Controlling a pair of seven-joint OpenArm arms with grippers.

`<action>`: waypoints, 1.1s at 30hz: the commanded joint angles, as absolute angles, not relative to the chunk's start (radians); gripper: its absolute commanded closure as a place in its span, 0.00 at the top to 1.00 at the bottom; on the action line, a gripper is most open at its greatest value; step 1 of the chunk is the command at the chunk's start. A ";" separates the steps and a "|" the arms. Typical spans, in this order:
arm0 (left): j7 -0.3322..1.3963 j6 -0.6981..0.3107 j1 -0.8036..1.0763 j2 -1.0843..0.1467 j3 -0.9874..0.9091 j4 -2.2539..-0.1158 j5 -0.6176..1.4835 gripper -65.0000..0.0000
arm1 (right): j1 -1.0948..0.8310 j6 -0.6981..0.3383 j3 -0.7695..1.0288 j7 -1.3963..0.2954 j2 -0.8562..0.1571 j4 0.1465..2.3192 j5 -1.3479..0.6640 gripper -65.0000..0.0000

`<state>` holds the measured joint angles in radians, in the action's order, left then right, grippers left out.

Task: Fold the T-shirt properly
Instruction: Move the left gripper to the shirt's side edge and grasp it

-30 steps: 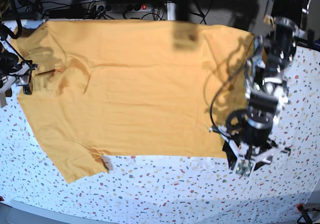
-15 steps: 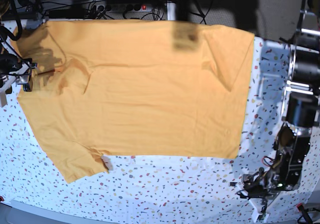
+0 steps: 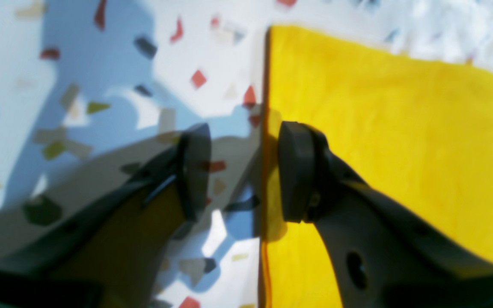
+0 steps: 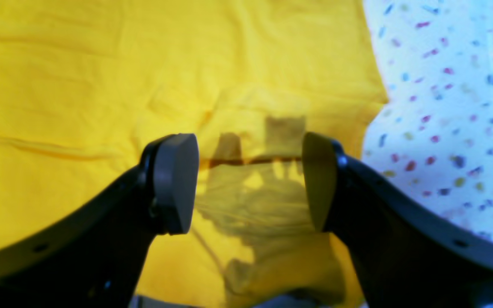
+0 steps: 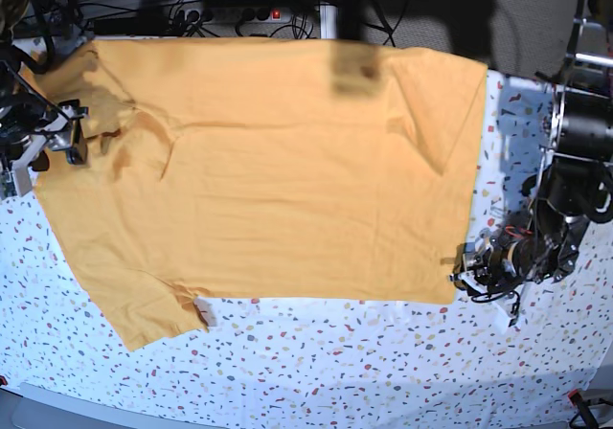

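The orange-yellow T-shirt (image 5: 287,170) lies spread flat on the speckled table (image 5: 335,362). My left gripper (image 5: 461,278) is at the shirt's near right corner. In the left wrist view it (image 3: 244,171) is open and low, straddling the T-shirt's (image 3: 400,128) straight edge, one finger over the bare table and the other over the cloth. My right gripper (image 5: 73,147) hovers at the shirt's far left end. In the right wrist view it (image 4: 246,184) is open above wrinkled T-shirt cloth (image 4: 79,85) with a thin dark line between the fingers. Neither gripper holds anything.
Cables and a power strip (image 5: 239,12) run along the table's back edge. A dark blurred post (image 5: 352,27) stands over the shirt's back edge. Speckled table (image 4: 443,85) shows beside the cloth in the right wrist view.
My left arm has come down to the shirt's near right corner. My right gripper has shifted slightly inward over the shirt.
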<state>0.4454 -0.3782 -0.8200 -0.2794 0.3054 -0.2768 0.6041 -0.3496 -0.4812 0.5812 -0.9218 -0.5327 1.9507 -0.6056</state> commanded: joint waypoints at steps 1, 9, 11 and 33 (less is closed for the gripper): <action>0.437 -0.386 -0.843 -0.282 0.302 -0.289 0.625 0.40 | -0.344 -0.494 0.591 -0.906 -0.539 1.972 -0.614 0.58; 0.410 -0.398 -0.834 -0.258 0.302 -0.313 0.632 0.40 | -0.344 -0.516 0.590 -0.908 -0.472 1.980 -0.616 0.58; 0.403 -0.398 -0.834 -0.252 0.302 -0.329 0.627 0.40 | -0.344 -0.517 0.591 -0.913 -0.471 1.983 -0.630 0.58; 0.328 -0.397 -0.834 -0.214 0.302 -0.361 0.515 0.34 | -0.344 -0.516 0.591 -0.897 -0.471 2.016 -0.640 0.58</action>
<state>0.3553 -0.3927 -0.7940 -0.2077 0.3046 -0.3405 0.5083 -0.3492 -0.5060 0.5816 -0.9176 -0.4541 1.9965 -0.6315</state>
